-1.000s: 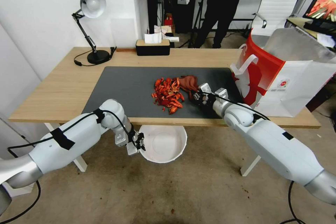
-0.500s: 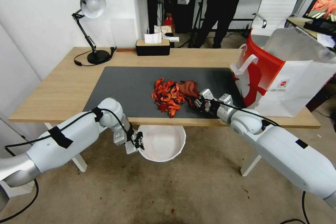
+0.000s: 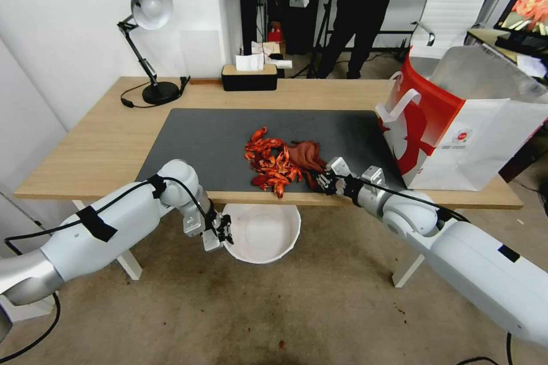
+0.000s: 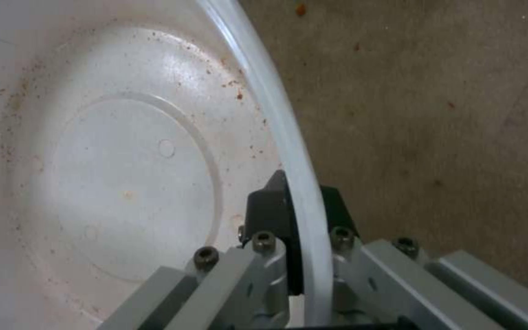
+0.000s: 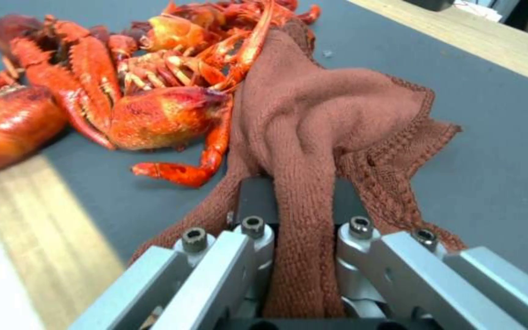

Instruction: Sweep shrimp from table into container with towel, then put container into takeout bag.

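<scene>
R hand pinches towel beside shrimp (at table edge); L hand clamps container rim.

A white wall backs the far left corner of a desk, where a black-based desk lamp with a pale shade stands with its cord trailing. A dark tissue box sits toward the rear. Below, the bare concrete floor is mottled with brown stains. Behind, a white office chair and a monitor stand at a second desk.
</scene>
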Available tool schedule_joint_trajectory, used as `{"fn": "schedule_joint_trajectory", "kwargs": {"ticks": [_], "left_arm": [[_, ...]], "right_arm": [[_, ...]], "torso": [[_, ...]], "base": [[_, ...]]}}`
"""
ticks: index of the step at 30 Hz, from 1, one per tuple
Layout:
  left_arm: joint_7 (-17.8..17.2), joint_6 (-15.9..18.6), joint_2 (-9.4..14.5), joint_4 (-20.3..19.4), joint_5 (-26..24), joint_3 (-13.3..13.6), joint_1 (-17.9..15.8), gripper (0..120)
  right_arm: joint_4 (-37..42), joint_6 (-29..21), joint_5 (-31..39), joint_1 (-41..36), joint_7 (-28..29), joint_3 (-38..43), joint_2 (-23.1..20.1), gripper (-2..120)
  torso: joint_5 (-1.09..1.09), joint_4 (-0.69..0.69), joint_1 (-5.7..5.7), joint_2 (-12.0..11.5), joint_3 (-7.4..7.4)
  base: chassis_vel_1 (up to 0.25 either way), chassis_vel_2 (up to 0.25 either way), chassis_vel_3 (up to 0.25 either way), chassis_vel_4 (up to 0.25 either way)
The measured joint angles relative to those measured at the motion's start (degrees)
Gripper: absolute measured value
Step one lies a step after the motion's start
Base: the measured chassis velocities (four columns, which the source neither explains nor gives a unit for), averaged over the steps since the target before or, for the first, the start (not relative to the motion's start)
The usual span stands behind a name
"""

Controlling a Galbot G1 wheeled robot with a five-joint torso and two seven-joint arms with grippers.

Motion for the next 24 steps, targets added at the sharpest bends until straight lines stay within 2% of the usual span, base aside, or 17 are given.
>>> {"fn": "schedule_joint_trajectory", "kwargs": {"ticks": [24], "left_arm": [[0.3, 0.3, 1.9, -0.8, -0.3, -0.6, 0.0, 0]], "right_arm": [[5.9, -0.9, -0.8, -4.8, 0.0, 1.3, -0.9, 5]], "torso": [[0.00, 0.00, 0.00, 0.0, 0.01]], "base": [[0.000, 0.000, 0.000, 0.000]]}}
